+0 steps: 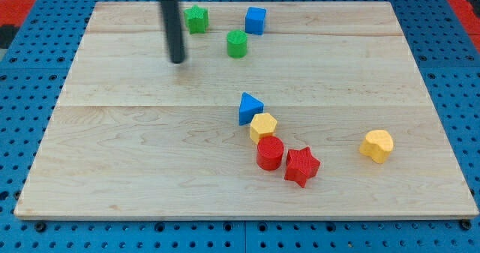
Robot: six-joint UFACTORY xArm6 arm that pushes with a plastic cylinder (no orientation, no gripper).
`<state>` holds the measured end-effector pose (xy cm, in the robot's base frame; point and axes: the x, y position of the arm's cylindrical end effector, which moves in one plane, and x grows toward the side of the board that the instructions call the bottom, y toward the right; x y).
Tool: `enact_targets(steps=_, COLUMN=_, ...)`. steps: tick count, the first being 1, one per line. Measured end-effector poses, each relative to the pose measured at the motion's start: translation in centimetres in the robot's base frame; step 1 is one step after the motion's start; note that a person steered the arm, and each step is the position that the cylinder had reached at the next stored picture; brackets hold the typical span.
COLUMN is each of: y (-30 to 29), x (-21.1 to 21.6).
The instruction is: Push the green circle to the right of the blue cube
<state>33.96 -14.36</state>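
Observation:
The green circle [237, 43] sits near the view's top, just below and left of the blue cube [256, 19]. My tip [177, 60] is down on the board to the left of the green circle, about two to three block widths away, and below the green star [196, 18]. The rod rises from the tip toward the view's top edge.
A blue triangle [250, 107], a yellow hexagon [263, 125], a red cylinder [270, 152] and a red star [301, 165] cluster at the board's lower middle. A yellow heart-like block [376, 145] lies at the right. The wooden board [112, 170] ends in a blue pegboard surround.

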Motion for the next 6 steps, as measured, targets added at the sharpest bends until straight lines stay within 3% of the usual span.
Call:
enact_targets(steps=1, y=4.3, x=-2.6)
enact_targets(steps=3, y=16.5, x=-3.6)
enact_targets(steps=6, y=19.2, x=-1.7)
